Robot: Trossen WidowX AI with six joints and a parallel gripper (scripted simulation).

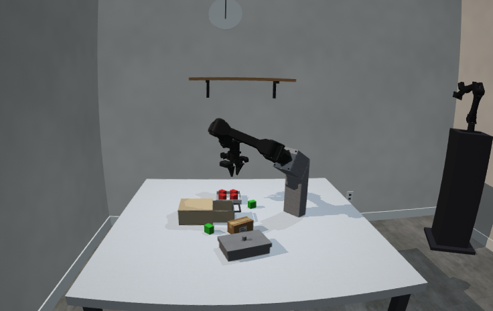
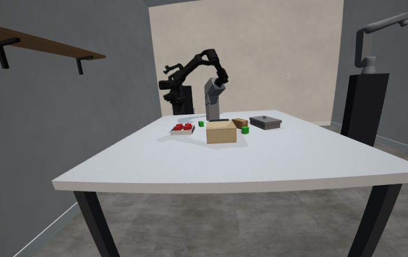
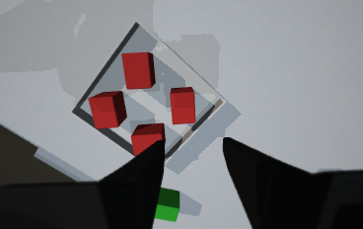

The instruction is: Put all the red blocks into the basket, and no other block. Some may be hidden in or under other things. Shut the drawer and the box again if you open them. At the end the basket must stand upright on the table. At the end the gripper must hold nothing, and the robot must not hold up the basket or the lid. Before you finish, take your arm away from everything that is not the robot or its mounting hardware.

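A shallow grey basket (image 1: 229,196) stands on the table behind the tan drawer unit. It holds several red blocks (image 3: 138,70), all upright on its floor and apart from one another. The basket also shows in the exterior view (image 2: 182,129) and in the wrist view (image 3: 148,99). My gripper (image 1: 236,169) hangs well above the basket, pointing down. Its fingers are open with nothing between them. The nearest red block (image 3: 147,138) lies far below the left fingertip.
A tan drawer unit (image 1: 198,211) has its drawer (image 1: 224,210) standing out to the right. A brown carton (image 1: 240,224) and a grey lidded box (image 1: 244,244) stand in front. Two green blocks lie on the table, one by the basket (image 1: 251,204) and one by the drawer unit (image 1: 209,228).
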